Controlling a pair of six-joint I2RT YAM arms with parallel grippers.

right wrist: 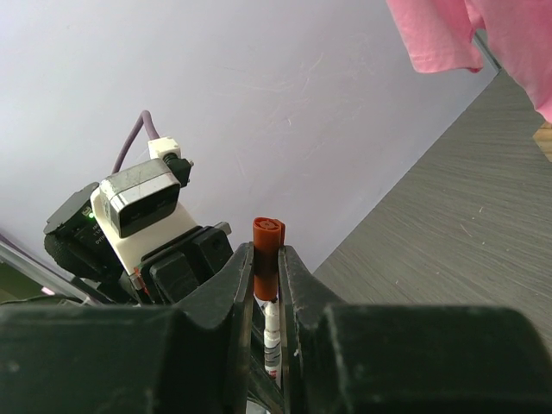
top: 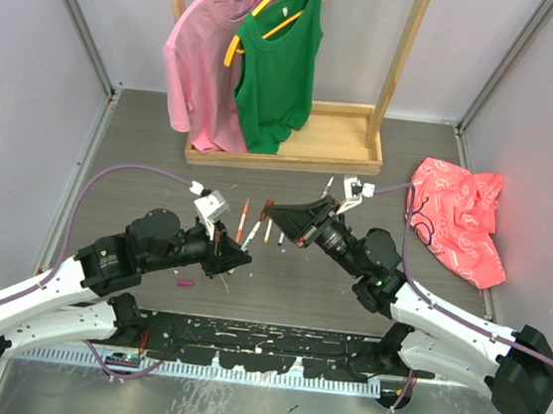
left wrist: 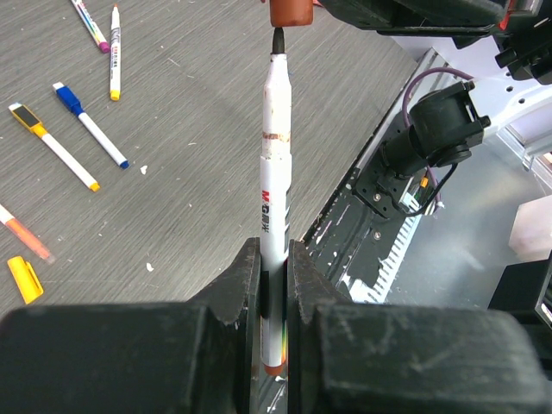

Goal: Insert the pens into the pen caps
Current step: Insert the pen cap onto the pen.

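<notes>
Left wrist view: the jaws of your left gripper [left wrist: 274,259] clamp a white pen [left wrist: 274,155], its tip at the mouth of the brown cap [left wrist: 291,12] pinched in your right gripper [right wrist: 267,259].

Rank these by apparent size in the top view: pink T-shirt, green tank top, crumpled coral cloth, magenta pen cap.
1. pink T-shirt and green tank top: they look alike, and the shirt is partly hidden, so tied.
2. crumpled coral cloth, somewhat smaller.
3. magenta pen cap, by far the smallest.
</notes>
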